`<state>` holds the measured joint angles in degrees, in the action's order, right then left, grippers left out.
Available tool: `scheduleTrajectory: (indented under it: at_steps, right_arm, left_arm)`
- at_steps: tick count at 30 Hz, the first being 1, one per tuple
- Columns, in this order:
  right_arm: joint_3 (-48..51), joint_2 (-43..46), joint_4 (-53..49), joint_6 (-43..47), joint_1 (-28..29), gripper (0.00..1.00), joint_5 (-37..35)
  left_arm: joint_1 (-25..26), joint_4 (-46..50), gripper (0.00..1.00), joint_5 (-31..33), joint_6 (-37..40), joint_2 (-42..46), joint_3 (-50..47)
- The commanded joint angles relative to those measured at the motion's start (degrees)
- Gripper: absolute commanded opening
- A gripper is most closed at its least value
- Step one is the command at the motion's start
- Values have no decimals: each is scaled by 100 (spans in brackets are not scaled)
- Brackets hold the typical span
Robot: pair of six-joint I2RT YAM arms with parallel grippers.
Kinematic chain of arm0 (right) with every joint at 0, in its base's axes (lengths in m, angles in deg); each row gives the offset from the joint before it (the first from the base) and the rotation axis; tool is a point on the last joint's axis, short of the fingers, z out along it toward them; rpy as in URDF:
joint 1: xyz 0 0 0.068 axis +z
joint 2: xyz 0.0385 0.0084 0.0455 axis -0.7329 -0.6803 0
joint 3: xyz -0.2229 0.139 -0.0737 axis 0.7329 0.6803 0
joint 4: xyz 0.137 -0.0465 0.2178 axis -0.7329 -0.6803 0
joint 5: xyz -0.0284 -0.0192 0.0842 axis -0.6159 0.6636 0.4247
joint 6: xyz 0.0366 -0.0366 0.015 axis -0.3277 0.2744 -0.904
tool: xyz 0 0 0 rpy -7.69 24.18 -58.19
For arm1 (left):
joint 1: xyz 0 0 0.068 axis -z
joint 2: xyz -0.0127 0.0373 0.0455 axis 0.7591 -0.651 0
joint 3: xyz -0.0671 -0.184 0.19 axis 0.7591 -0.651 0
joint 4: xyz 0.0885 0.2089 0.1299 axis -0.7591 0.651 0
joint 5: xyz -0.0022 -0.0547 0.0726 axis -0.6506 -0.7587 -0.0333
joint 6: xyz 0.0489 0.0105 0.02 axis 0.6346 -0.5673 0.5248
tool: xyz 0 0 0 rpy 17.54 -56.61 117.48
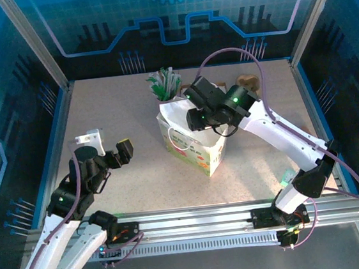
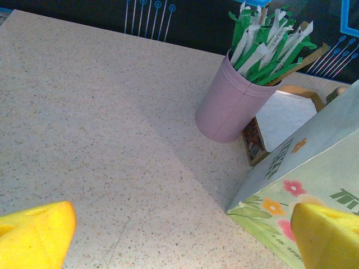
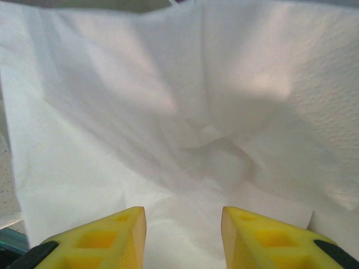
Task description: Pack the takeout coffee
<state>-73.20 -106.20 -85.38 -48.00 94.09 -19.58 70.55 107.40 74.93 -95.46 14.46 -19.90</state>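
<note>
Bag (image 1: 197,147) of flowered paper stands open-topped mid-counter (image 1: 99,104). Right gripper (image 3: 183,224) sits inside the bag's mouth, fingers parted with nothing between them and white paper all round. Left gripper (image 1: 108,145) hangs left of the bag, spread wide and empty. Pink cup (image 2: 227,106) of sachets stands just behind the bag. Whether the coffee cup lies inside the bag, I cannot tell.

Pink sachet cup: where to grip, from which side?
Probably grip the cup by its wall at mid-height, coming from the left over bare table. It stands upright, sachets fill its mouth, and the bag stands close on its right.
</note>
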Motion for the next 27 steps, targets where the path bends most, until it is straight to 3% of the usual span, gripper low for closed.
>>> scheduleTrajectory:
  at_steps: [1, 8, 14, 19, 27]
  right_arm:
    - [-294, 48, -244, 109, 67, 36, -44]
    - [-39, -156, 738, 308, 67, 21, 639]
    - [11, -667, 1154, 367, 62, 10, 272]
    - [222, -1010, 1154, 321, -46, 6, -161]
    - [508, -927, 1207, 356, -100, 5, 332]
  left_arm:
    - [9, 77, 99, -128, 127, -15, 138]
    - [8, 93, 99, -120, 127, -26, 138]
    - [10, 102, 99, -114, 127, -37, 138]
    - [8, 111, 99, -116, 126, -37, 133]
    - [8, 93, 99, -142, 132, -91, 146]
